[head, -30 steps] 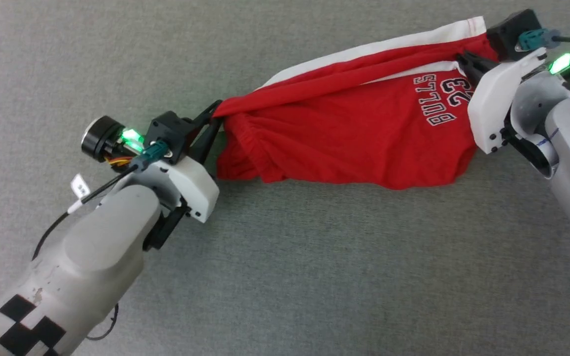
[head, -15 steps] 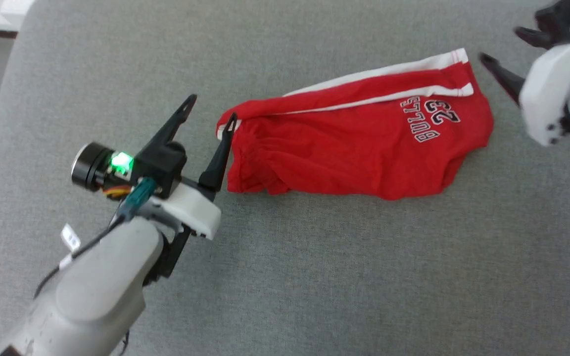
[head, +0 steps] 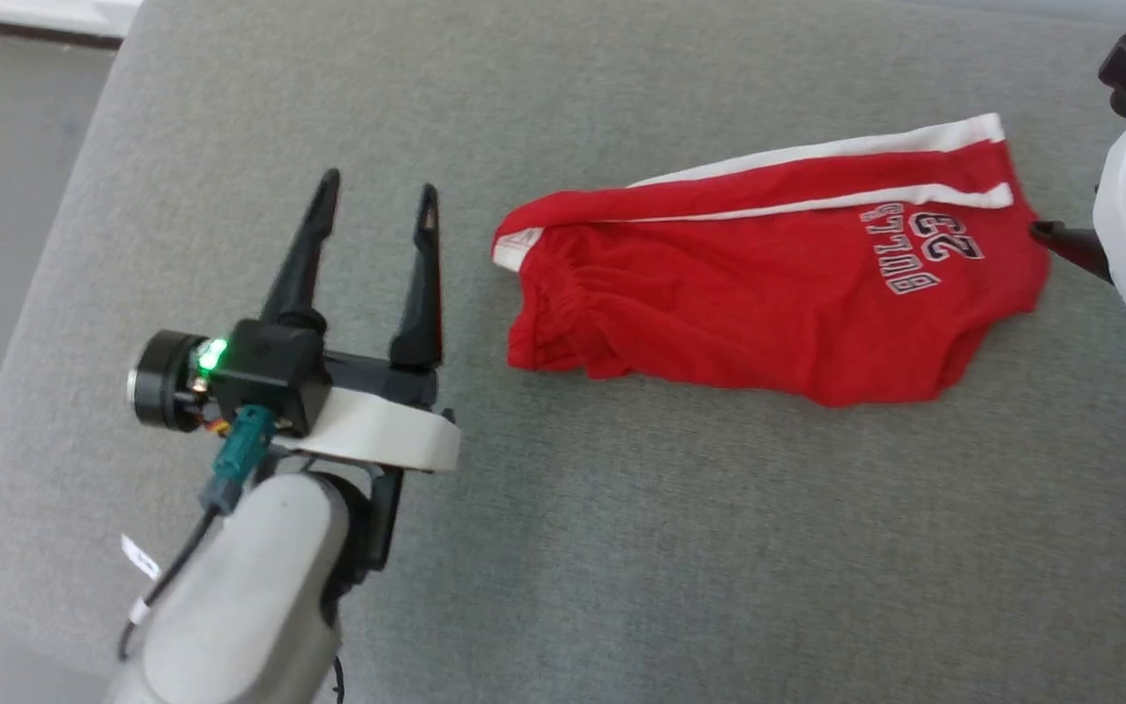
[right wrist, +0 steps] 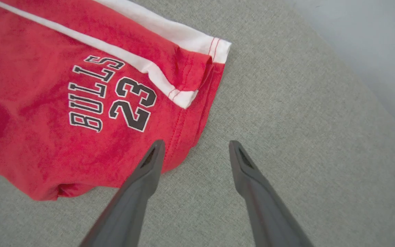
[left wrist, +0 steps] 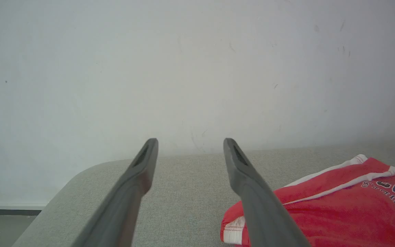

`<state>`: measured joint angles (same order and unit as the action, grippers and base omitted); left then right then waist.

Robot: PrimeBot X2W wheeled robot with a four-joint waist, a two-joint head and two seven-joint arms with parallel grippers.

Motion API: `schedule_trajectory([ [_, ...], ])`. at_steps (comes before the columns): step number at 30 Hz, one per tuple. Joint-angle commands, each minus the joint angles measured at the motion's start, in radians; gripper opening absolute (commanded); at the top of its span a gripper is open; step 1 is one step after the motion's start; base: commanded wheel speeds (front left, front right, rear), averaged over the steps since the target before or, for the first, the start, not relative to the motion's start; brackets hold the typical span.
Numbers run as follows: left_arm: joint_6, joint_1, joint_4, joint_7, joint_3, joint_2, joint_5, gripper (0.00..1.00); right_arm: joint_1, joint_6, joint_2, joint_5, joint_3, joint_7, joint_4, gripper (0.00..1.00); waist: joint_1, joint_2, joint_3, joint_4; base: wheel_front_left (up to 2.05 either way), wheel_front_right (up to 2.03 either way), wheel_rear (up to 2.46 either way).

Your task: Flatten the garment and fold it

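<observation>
Garment [head: 768, 303]: one, loose; left hand [head: 377, 186], right hand [right wrist: 196, 144] both splayed.

Red shorts [head: 768, 293] with white stripes lie on grey fabric [head: 622, 548].

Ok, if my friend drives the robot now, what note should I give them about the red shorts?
The left gripper: jaws open, empty, beside the waistband end but apart from it.
The right gripper: jaws open, empty, at the leg hem by the BULLS 23 print.
The red shorts lie lengthwise on the gray cushion, and nothing holds them.
Done: laid out roughly straight.
Left: the white-striped side is doubled over and the cloth is wrinkled. Smooth it flat, then fold it.
</observation>
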<state>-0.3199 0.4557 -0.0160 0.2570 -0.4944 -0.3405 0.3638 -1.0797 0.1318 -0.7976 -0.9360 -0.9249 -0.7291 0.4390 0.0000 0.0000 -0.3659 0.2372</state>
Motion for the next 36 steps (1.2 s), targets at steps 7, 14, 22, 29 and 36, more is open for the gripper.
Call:
schedule_trajectory([
  [7, 0.086, -0.04, -0.023, 0.005, 0.09, 0.081, -0.083, 1.0, 0.072, -0.001, 0.086, 0.001, 0.004, 0.013, 0.149, 1.0, 0.0, 0.0, -0.054, 0.065, 0.0, 0.0, 0.0],
  [14, 0.162, -0.028, -0.053, 0.005, 0.161, 0.087, -0.143, 1.0, 0.084, -0.001, 0.109, -0.015, -0.004, 0.067, 0.17, 0.0, 0.0, 0.0, -0.031, 0.039, 0.0, 0.0, 0.0],
  [22, 0.306, 0.081, -0.138, -0.052, 0.154, 0.02, -0.121, 1.0, 0.062, -0.001, 0.101, -0.019, -0.008, 0.181, 0.13, 0.0, 0.0, 0.0, 0.03, -0.001, 0.0, 0.0, 0.0],
  [29, 0.437, 0.227, -0.161, -0.38, 0.029, -0.052, -0.063, 1.0, 0.075, -0.001, 0.105, -0.039, -0.026, 0.245, 0.1, 0.0, 0.0, 0.0, 0.065, -0.039, 0.0, 0.0, 0.0],
  [36, 0.45, 0.362, -0.141, -0.678, -0.261, -0.148, 0.128, 1.0, 0.063, -0.001, 0.127, -0.038, -0.063, 0.272, 0.091, 0.0, 0.0, 0.0, 0.046, -0.08, 0.0, 0.0, 0.0],
])
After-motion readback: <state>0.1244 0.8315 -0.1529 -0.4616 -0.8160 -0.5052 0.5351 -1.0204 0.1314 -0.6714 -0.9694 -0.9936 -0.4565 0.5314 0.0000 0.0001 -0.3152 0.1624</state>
